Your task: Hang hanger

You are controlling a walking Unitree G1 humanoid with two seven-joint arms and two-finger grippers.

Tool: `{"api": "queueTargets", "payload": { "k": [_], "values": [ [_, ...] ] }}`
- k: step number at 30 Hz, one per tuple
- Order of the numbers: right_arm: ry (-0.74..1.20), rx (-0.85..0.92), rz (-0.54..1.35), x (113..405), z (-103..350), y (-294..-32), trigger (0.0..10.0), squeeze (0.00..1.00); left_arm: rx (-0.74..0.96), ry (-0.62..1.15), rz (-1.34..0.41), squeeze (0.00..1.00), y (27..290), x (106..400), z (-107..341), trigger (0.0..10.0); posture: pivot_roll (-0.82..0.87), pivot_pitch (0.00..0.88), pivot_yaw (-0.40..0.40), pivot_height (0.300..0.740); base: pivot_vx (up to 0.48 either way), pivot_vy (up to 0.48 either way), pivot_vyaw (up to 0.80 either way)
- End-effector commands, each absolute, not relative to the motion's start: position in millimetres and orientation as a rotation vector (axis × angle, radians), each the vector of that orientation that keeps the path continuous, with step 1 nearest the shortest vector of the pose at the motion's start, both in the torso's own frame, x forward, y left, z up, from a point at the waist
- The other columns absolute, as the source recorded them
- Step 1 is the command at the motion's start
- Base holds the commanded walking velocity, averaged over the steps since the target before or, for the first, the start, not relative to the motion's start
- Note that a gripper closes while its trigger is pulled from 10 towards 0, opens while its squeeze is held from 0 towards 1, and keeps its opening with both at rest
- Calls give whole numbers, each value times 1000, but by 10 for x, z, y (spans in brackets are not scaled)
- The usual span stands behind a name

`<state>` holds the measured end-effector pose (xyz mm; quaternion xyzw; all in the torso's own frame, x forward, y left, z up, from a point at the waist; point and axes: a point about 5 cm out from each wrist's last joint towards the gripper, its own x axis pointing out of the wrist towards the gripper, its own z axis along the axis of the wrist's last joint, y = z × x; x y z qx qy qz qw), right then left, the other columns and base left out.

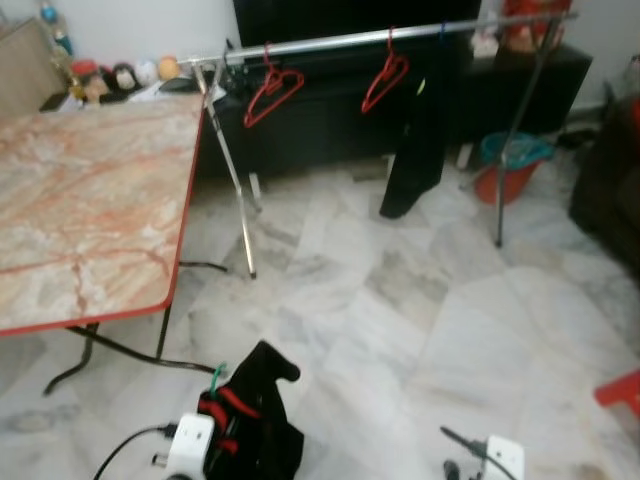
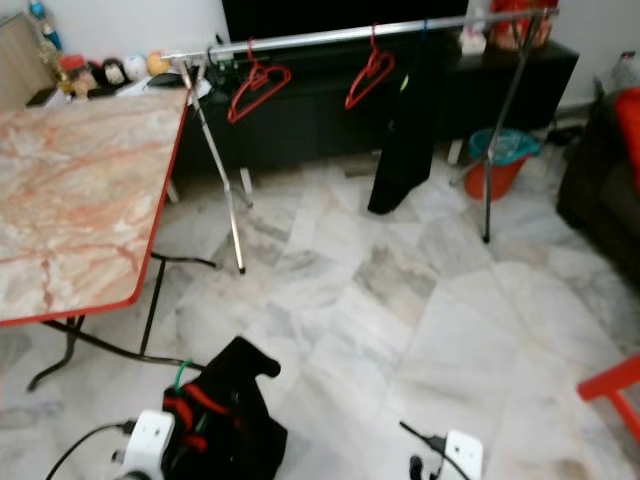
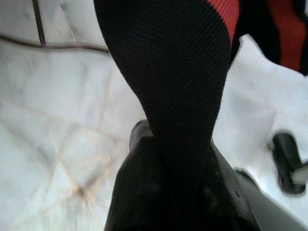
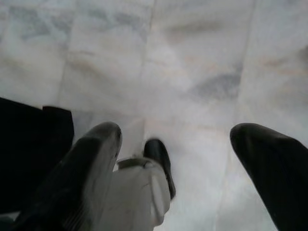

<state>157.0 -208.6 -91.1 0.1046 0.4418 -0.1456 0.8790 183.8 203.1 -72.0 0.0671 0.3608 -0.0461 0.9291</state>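
Here the left tool [image 1: 225, 408], low in the head views, is clamped on a green hanger [image 1: 232, 403] wrapped in a black garment [image 1: 262, 415]; a green hook [image 1: 217, 376] pokes up from the bundle. The left wrist view shows dark knit cloth with a red stripe running right along the tool. The clothes rail [image 1: 380, 38] lies well ahead, across the marble floor [image 1: 400, 300], its long axis running left to right along the far wall. The left arm carries the load, so the coming move likely depends on closing that gap and lifting the hook to the bar.

Two empty red hangers [image 1: 272, 95] and a hanging dark garment [image 1: 415, 150] already sit on the rail. The right tool [image 4: 178, 159] has its fingers spread apart over bare floor.

A marble-topped surface [image 1: 90, 200] with a red edge stands to the left, just beside the rail's left leg. An orange bucket [image 1: 510, 165] sits beyond the rail.
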Motion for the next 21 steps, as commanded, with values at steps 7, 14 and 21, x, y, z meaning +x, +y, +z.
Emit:
{"api": "queueTargets", "payload": {
  "k": [7, 14, 21],
  "values": [
    [938, 233, -304, 1534, -933, -2054, 10000, 0, 138, 740, -78, 0, 2066, 1844, -713, 10000, -174, 42, 98, 740, -308, 0, 0],
    [937, 231, -300, 1534, -933, -2053, 10000, 0, 139, 751, -72, 0, 2085, 1827, -722, 10000, -170, 48, 96, 740, -307, 0, 0],
    [935, 233, -301, 1539, -931, -2050, 10000, 0, 138, 756, -72, 0, 2085, 1828, -725, 10000, -173, 45, 99, 740, -307, 0, 0]
  ]
}}
